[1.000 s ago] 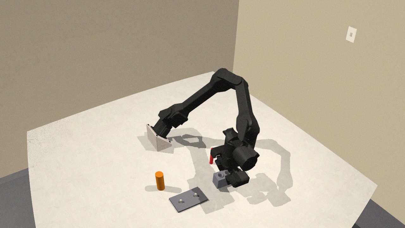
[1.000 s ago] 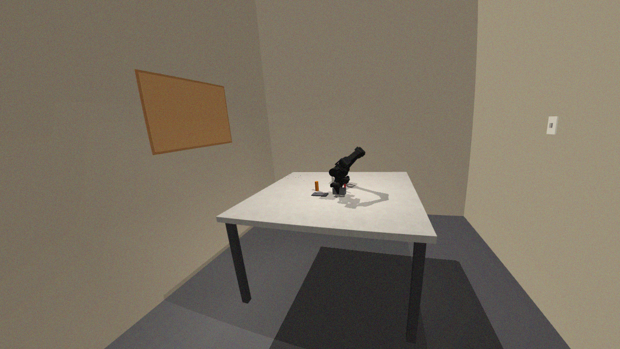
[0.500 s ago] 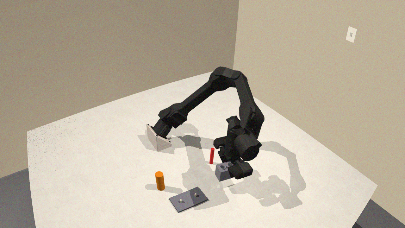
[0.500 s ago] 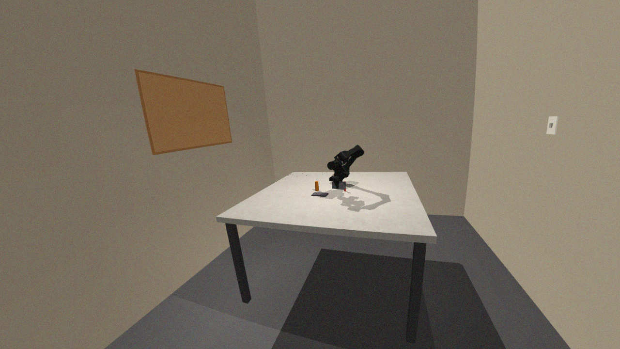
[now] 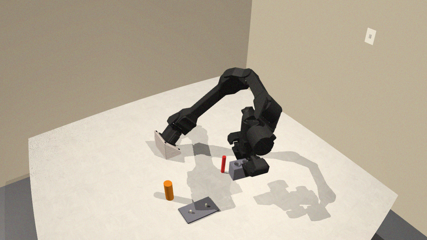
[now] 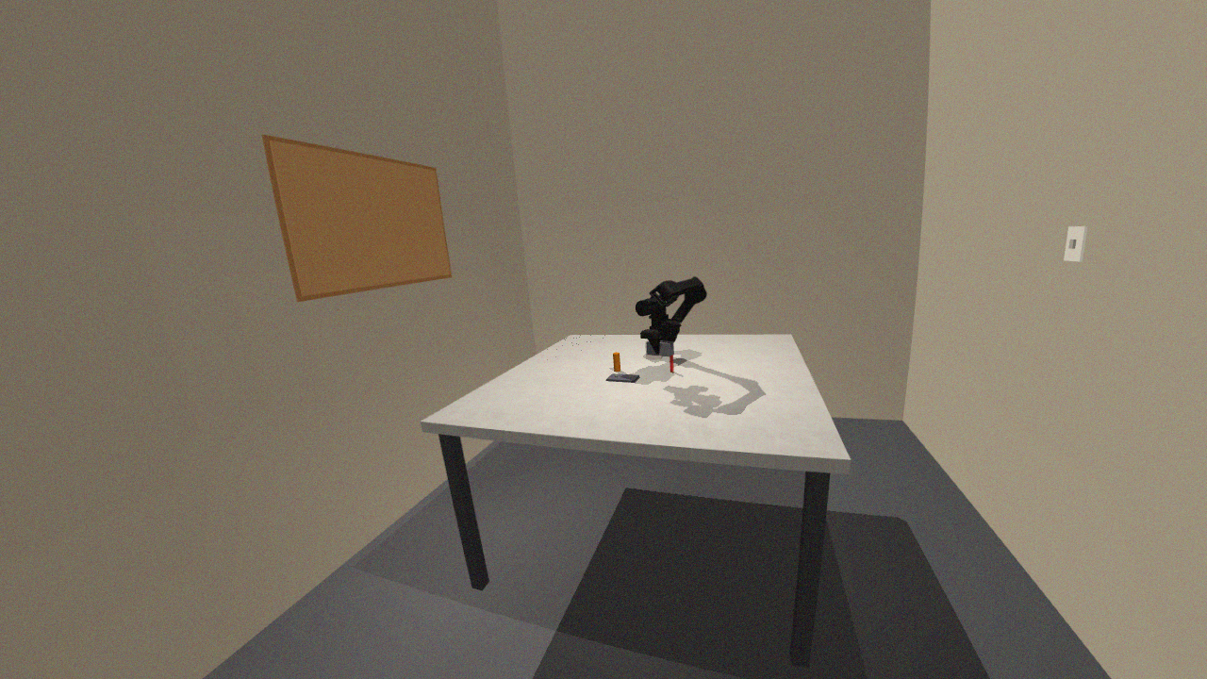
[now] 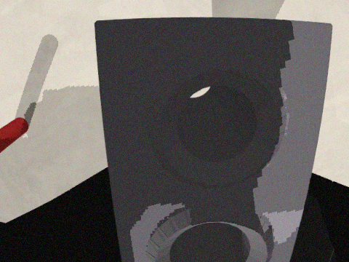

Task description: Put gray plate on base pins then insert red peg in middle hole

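My gripper (image 5: 244, 161) (image 7: 193, 167) is shut on the gray plate (image 5: 236, 172) (image 6: 667, 348) (image 7: 138, 109), a thick block with round holes. It holds the plate above the table; two of its holes show in the wrist view, the rest is cut off. The dark gray base (image 5: 198, 213) (image 6: 622, 378) lies flat on the table, with two small pale pins, one pin (image 5: 190, 211) and the other pin (image 5: 206, 205), sticking up bare. The red peg (image 5: 223, 164) (image 6: 671, 363) (image 7: 11, 134) stands upright on the table, left of the held plate in the top view.
An orange cylinder (image 5: 168, 191) (image 6: 617, 362) stands upright on the white table (image 5: 104, 179) (image 6: 539, 409), close to the base on its left in the top view. The arm's mounting bracket (image 5: 160, 145) is farther back on the left. Arm shadows fall across the table and part of the base.
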Controlling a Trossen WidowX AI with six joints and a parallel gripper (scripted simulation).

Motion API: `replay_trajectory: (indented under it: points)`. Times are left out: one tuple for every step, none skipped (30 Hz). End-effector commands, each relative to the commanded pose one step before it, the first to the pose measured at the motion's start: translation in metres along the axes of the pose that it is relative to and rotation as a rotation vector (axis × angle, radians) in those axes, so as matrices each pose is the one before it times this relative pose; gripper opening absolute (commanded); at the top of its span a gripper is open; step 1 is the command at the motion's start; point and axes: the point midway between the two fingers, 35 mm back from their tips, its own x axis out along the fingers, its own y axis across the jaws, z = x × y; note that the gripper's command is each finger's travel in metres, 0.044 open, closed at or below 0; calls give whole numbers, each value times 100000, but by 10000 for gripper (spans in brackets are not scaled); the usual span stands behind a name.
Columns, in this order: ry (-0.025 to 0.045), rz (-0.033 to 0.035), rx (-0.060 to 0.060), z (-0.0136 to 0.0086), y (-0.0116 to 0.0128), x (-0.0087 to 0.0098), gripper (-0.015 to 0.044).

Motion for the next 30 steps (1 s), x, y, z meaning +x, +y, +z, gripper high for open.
replay_trajectory:
  points:
    - [50, -682, 949, -6, 116, -1523, 0]
    - [-59, -82, 320, 19, 53, -320, 0]
    - [-50, -66, 262, 16, 46, -262, 0]
    - [-31, -40, 157, 10, 29, -157, 0]
    - [-10, -13, 52, 3, 10, -52, 0]
    - [11, 7, -71, -46, -23, 20, 0]
    - [32, 22, -212, -137, -70, 61, 0]
    - [53, 38, -353, -229, -115, 102, 0]
    - [62, 46, -424, -276, -134, 122, 0]
    - [61, 48, -424, -277, -130, 123, 0]
    - [60, 49, -424, -279, -126, 124, 0]
    - [59, 50, -424, -280, -122, 125, 0]
    - [58, 51, -424, -281, -118, 125, 0]
    - [56, 52, -424, -282, -114, 126, 0]
    - [55, 53, -424, -283, -110, 127, 0]
    - [54, 53, -425, -284, -107, 128, 0]
    - [53, 54, -425, -285, -103, 128, 0]
    - [51, 55, -425, -286, -99, 129, 0]
    - [50, 56, -425, -286, -95, 130, 0]
    - [49, 57, -425, -287, -91, 130, 0]
    - [48, 58, -425, -288, -87, 131, 0]
    - [46, 59, -426, -288, -83, 132, 0]
    - [45, 60, -426, -289, -79, 133, 0]
    - [44, 61, -426, -289, -75, 133, 0]
    - [42, 61, -426, -289, -71, 134, 0]
    - [50, 52, -392, -288, -65, 130, 0]
    - [48, 52, -393, -288, -62, 131, 0]
    - [47, 53, -393, -288, -58, 132, 0]
    - [46, 54, -393, -288, -54, 132, 0]
    - [45, 55, -393, -288, -50, 133, 0]
